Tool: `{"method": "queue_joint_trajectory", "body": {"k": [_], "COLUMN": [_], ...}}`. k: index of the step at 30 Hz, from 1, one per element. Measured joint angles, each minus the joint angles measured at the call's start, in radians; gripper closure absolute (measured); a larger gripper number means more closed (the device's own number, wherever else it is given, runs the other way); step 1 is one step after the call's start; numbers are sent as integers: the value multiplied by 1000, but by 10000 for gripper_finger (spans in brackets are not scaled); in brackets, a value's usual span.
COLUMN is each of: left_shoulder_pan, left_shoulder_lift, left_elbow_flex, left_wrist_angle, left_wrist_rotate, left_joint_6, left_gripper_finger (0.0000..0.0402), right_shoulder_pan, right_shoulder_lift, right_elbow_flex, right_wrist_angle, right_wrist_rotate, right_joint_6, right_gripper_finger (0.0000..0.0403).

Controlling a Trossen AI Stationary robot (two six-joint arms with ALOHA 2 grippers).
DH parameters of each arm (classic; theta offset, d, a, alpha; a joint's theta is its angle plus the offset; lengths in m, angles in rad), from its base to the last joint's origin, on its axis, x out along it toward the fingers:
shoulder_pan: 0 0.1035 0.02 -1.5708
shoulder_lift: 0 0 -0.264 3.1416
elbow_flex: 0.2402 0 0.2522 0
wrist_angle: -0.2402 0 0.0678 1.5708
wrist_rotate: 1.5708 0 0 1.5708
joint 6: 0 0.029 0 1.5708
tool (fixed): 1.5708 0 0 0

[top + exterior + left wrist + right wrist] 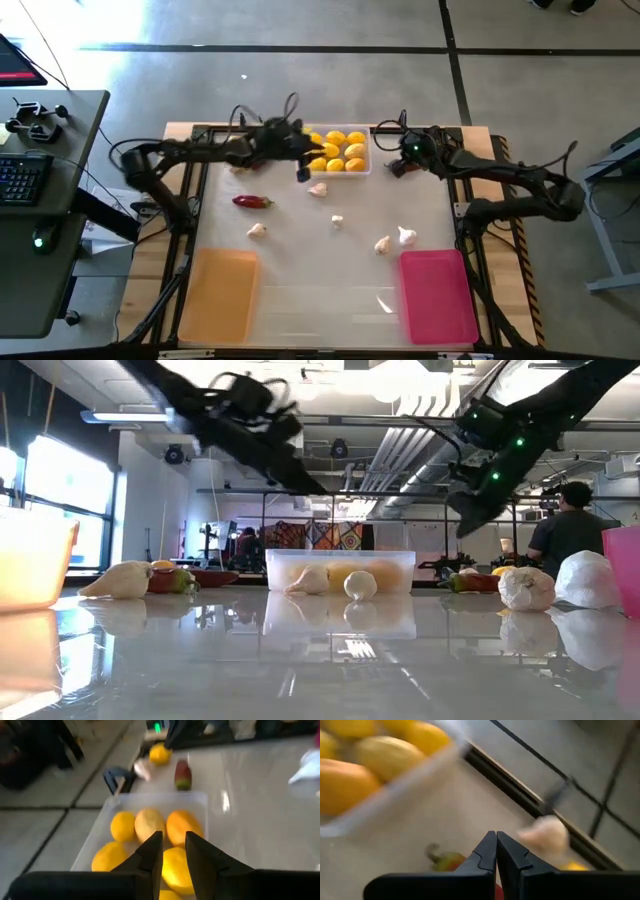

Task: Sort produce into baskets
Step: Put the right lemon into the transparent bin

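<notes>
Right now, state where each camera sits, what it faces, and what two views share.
High: overhead, facing down on table and both arms.
Low: tabletop height, facing the room; arms descend from above.
Left wrist: behind left gripper, over clear tray of lemons.
Right wrist: behind right gripper, shut, near a chili.
Shared: the clear tray appears in all four.

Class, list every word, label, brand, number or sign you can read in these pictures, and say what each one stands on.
None can be read. The trays, produce and arms bear no lettering. The monitor beside the table shows only red blur, too small to read.
</notes>
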Motion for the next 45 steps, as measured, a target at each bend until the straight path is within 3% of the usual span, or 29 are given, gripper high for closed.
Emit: {"method": "queue_joint_trajectory", "body": {"k": [3,9,15,19,23,33,40,45], "left_shoulder_pan": [-22,-44,-59,-64,-63,-64,-64,-64], "left_shoulder_lift": [-85,-217,-298,-313,-312,-312,-312,-312], "left_elbow_flex": [-152,-358,-452,-484,-495,-497,-497,-497], "left_wrist_angle": [161,311,321,324,325,326,325,316], "left_wrist_rotate": [16,163,179,179,177,177,177,177], "left_joint_6": [-25,-84,-102,-101,-100,-73,-72,-72], "left_gripper_finger": [335,335,335,335,335,335,335,335], "right_shoulder_pan": [-44,-139,-195,-204,-207,-223,-227,-284], "right_shoulder_lift": [-10,-8,1,12,37,162,243,346], "right_elbow_flex": [0,0,0,0,0,26,228,397], "right_wrist_angle": [-78,-189,-204,-209,-176,-122,-331,-522], "right_wrist_rotate": [10,9,15,98,104,122,161,106], "right_joint_6": [78,204,298,303,299,351,298,264], "right_gripper_finger": [402,385,287,212,166,155,155,155]}}
